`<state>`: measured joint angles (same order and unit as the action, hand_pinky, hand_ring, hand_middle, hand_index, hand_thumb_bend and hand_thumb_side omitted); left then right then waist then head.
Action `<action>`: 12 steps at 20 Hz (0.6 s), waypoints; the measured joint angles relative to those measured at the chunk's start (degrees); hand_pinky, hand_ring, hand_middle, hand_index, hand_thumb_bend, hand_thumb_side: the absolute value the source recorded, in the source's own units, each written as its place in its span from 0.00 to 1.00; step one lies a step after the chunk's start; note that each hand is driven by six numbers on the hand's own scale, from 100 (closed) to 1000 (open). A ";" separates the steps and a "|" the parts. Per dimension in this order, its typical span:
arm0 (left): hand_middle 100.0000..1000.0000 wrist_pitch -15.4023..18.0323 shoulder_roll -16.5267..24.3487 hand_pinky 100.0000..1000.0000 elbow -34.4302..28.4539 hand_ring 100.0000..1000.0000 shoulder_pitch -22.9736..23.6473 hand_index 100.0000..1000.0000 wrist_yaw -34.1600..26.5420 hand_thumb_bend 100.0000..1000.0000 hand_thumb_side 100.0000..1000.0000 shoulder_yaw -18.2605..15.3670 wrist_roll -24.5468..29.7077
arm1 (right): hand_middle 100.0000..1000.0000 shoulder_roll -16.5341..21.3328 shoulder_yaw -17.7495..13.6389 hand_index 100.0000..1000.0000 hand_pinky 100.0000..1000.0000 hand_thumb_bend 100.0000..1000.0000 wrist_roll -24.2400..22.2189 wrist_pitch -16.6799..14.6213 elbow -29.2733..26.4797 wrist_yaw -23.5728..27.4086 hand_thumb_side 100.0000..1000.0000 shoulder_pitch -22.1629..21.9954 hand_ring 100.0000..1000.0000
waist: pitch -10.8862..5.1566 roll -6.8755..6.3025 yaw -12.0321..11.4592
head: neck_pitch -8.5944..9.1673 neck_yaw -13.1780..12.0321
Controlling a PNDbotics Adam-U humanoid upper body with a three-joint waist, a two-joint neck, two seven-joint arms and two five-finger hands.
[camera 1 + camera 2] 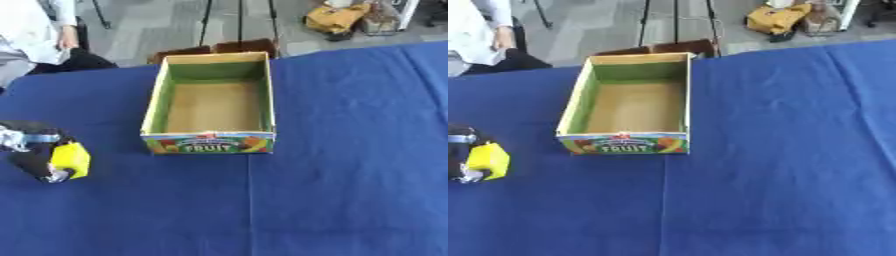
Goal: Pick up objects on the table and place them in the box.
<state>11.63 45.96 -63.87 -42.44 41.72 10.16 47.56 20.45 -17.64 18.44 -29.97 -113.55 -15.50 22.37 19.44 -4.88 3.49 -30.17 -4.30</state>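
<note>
The scene is lit evenly and fairly brightly from above, and no glare is seen on the blue bench (350, 150). Only soft shadow is cast inside the box (214, 102) along its walls. Everything is rendered slightly soft, with the far floor beyond the bench's back edge blurred most.

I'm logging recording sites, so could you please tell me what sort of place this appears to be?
Probably a lab or workshop set up for robot demonstrations. A table under a blue cloth holds a fruit box and a yellow cube, stand legs rise from the grey floor behind it, and bags are piled there.
</note>
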 measured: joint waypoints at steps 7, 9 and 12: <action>0.53 -1.04 -0.15 0.25 -1.60 0.52 0.02 0.69 1.14 0.00 0.47 -0.76 -5.24 | 0.51 0.00 -0.02 0.72 0.64 0.00 0.26 0.26 0.00 0.00 0.99 -0.22 0.66 | 0.00 0.00 -0.11 | 0.00 0.07; 0.52 -1.31 -0.15 0.24 -2.24 0.51 0.02 0.68 1.00 0.00 0.47 -1.16 -6.14 | 0.51 0.00 -0.02 0.72 0.64 0.00 0.29 0.29 0.00 0.00 0.99 -0.25 0.66 | 0.00 0.00 -0.14 | 0.00 0.16; 0.51 -1.81 -0.15 0.23 -3.45 0.50 -0.04 0.67 0.48 0.00 0.47 -1.78 -7.06 | 0.51 0.00 -0.02 0.72 0.64 0.00 0.40 0.41 0.00 0.00 0.99 -0.38 0.66 | 0.00 -0.04 -0.20 | -0.03 0.21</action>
<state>9.83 45.81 -67.31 -42.48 42.20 8.39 40.50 20.45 -17.66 18.84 -29.56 -113.55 -15.50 22.00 19.44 -4.92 3.29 -30.20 -4.09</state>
